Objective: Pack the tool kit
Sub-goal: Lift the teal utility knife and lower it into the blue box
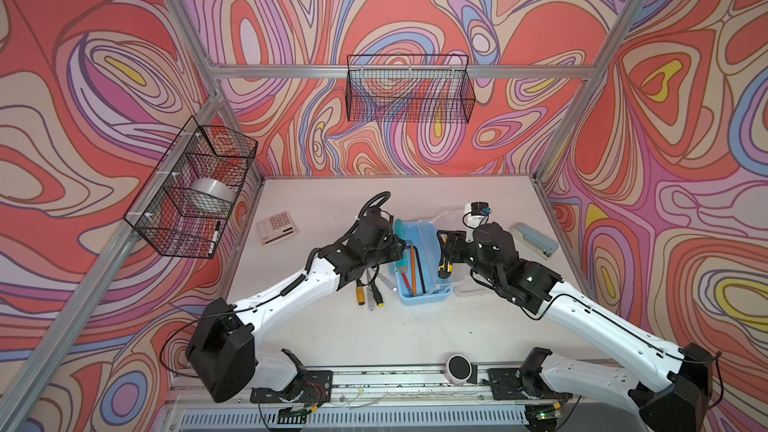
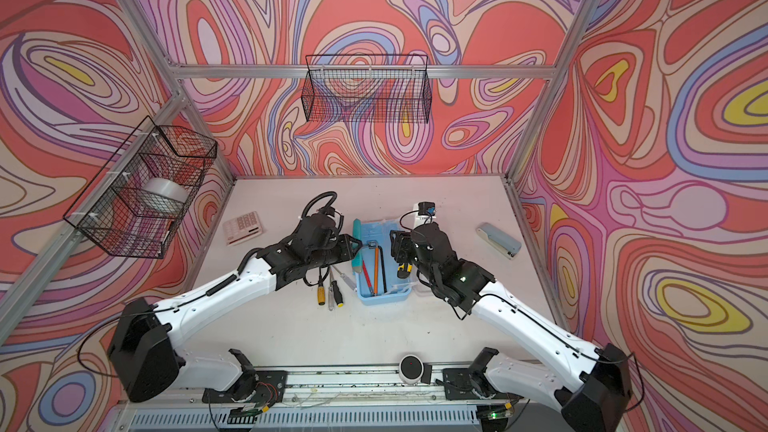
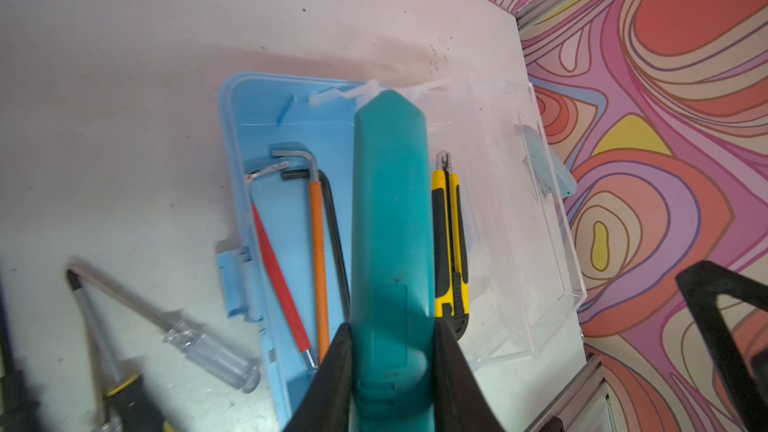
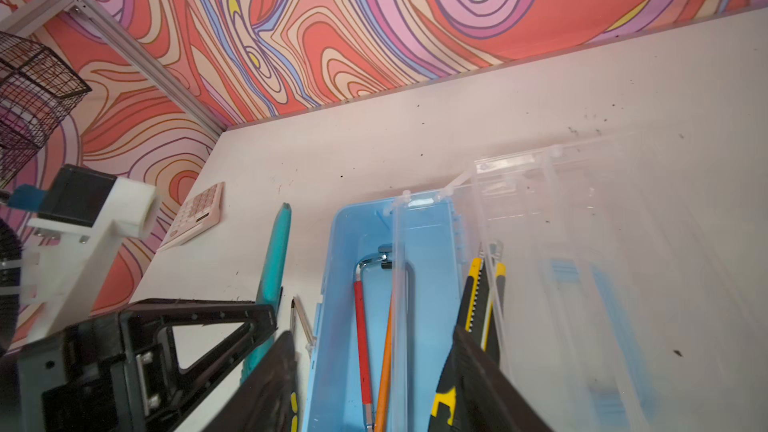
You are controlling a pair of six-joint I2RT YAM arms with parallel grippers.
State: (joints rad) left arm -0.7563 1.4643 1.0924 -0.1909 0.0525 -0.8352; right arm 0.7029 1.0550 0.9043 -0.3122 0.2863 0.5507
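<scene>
Bright, even light, soft shadows — wrist views blur up close, screwdrivers (image 3: 208, 351) smeared, top views bend at edges.

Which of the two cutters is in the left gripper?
The teal cutter, clamped in the left gripper. The yellow-black cutter lies where the blue case meets its clear lid.

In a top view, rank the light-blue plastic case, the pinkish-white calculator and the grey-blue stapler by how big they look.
1. light-blue plastic case, clearly the largest.
2. pinkish-white calculator and grey-blue stapler. These two look much alike: the calculator is broader and the stapler longer and slimmer, so I won't rank them.
</scene>
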